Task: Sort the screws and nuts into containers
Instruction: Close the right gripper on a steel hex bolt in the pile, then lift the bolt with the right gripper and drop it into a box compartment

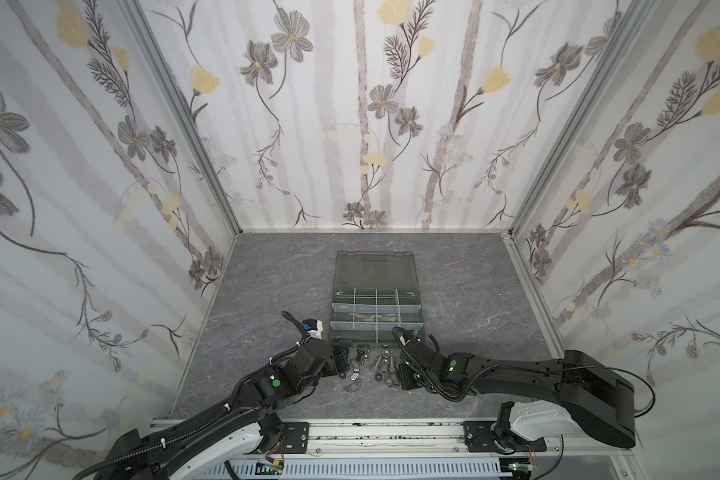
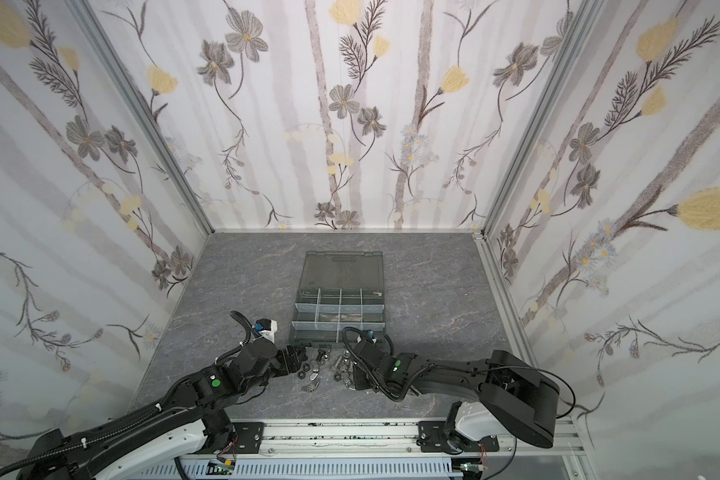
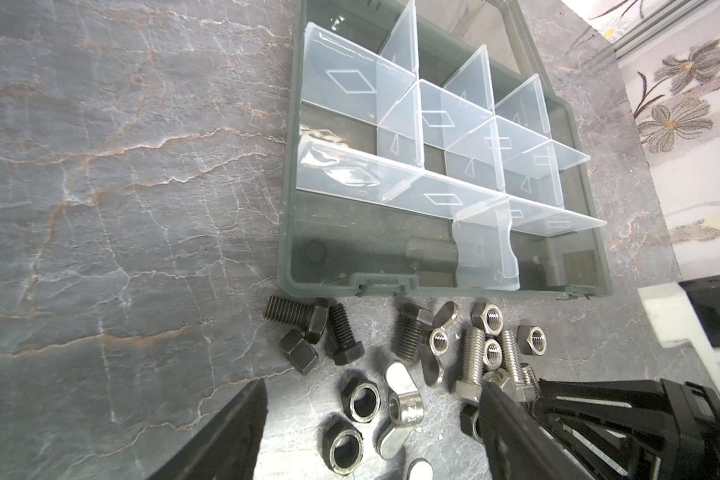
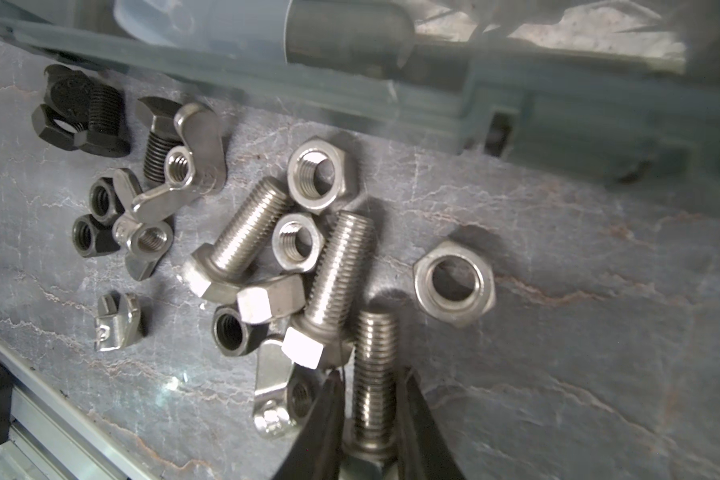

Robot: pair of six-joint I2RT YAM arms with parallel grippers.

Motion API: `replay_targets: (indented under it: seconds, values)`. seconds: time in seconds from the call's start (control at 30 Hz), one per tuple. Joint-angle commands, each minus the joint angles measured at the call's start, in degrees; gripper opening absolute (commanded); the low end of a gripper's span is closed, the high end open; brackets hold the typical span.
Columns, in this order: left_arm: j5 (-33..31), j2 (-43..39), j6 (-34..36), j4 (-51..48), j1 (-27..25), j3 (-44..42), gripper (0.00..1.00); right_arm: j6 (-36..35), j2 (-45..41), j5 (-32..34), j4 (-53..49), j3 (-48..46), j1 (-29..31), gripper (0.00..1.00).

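Observation:
A loose pile of screws and nuts (image 1: 368,368) lies on the table just in front of the containers, the divided compartments of a dark grey organizer box (image 1: 417,309). My right gripper (image 4: 373,378) is shut on a silver screw (image 4: 376,357), its fingers pressed against both sides of the threaded shank. Both top views show it at the pile's right edge (image 2: 352,376). At the pile's left edge my left gripper (image 3: 373,388) stands open around two black nuts (image 3: 360,401) and a silver wing nut (image 3: 404,409), holding nothing. Black screws (image 3: 298,318) lie near the box's front wall.
The box's smoky lid (image 1: 373,268) lies open flat behind the compartments. Pale translucent dividers (image 3: 400,124) stand up inside. The cell's patterned walls close in left, right and back. A metal rail (image 1: 391,434) runs along the table's front edge.

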Motion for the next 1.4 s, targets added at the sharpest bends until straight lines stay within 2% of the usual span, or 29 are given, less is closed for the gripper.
replay_targets:
  seconds: [0.0,0.37,0.57,0.63,0.93,1.2,1.37]
  values:
    - [-0.6,0.1,0.3,0.0,0.0,0.1,0.83,-0.5,1.4,0.3,-1.2,0.6,-0.1,0.23]
    - [-0.6,1.7,0.4,0.0,0.0,0.7,0.84,-4.3,6.1,3.5,-7.7,4.9,-0.1,0.2]
    - [-0.6,1.6,0.5,0.0,-0.1,0.7,0.84,-6.3,7.4,4.6,-10.2,6.6,-0.1,0.15]
    - [-0.6,1.6,0.6,0.0,0.0,0.6,0.84,-6.4,7.0,4.5,-10.1,6.8,-0.1,0.12]
    - [-0.6,1.3,0.2,-0.1,0.0,0.2,0.84,-6.6,1.1,4.9,-10.7,7.1,-0.6,0.11]
    - [-0.4,1.0,0.1,0.0,0.0,0.3,0.85,-10.6,-6.9,6.4,-13.0,11.0,-6.3,0.11]
    - [-0.2,1.0,0.0,0.0,0.0,0.3,0.85,-15.6,-6.5,6.9,-12.9,16.2,-11.7,0.11]
